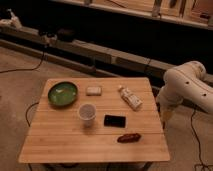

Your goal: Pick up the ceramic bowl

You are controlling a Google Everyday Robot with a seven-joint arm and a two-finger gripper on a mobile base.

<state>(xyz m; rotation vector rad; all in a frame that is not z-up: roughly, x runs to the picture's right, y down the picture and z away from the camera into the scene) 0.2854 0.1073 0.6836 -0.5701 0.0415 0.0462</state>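
Wooden table, shelving behind; ceramic bowl far-left; end effector beside right edge.

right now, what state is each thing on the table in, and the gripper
bowl: upright, on the table, untouched
cup: upright, mouth up
bottle: lying on its side
white block: lying flat
black slab: lying flat
brown thing: lying near the front edge
gripper: past the table's right edge, pointing down, far from bowl
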